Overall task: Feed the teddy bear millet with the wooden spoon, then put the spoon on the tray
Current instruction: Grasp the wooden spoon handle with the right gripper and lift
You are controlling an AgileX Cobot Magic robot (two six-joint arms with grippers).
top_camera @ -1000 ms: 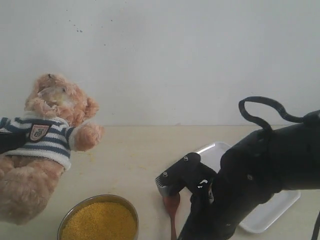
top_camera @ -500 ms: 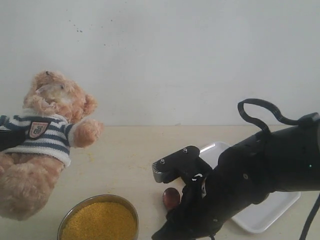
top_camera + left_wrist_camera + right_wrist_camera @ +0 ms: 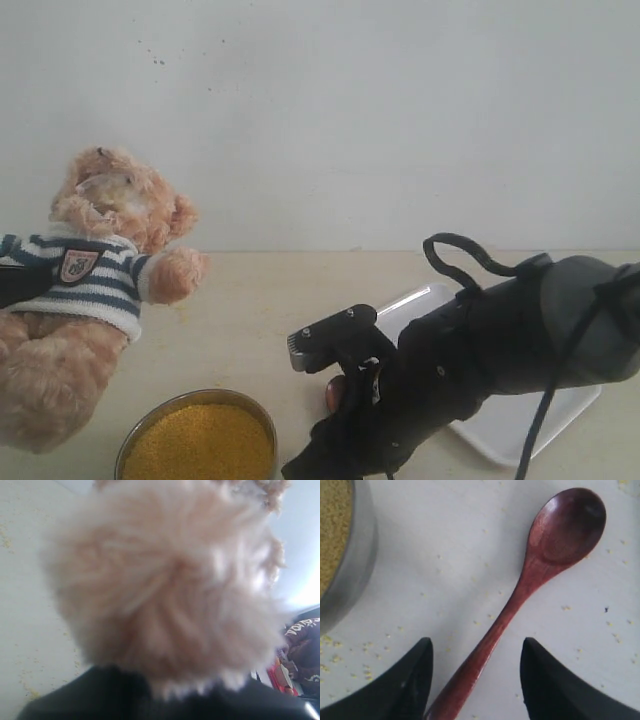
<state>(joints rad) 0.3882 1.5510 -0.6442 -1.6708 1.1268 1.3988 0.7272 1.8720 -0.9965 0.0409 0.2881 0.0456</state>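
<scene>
Now my right gripper (image 3: 476, 647) gapes wide astride the spoon (image 3: 517, 602) beside the millet (image 3: 332, 525); my left gripper (image 3: 10, 286) grips the bear (image 3: 95, 275).

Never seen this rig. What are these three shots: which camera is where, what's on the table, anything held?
It is a robot with two arms, each ending in a pincer gripper. The wide picture comes from a camera off the arms; the other two are from wrist cameras. On the table are a metal bowl of millet, a white tray and an empty wooden spoon lying flat near the bowl. The right gripper is open, its fingers either side of the spoon's handle, not touching it. The left gripper seems to grip the teddy bear from the side; its camera sees mostly fur.
</scene>
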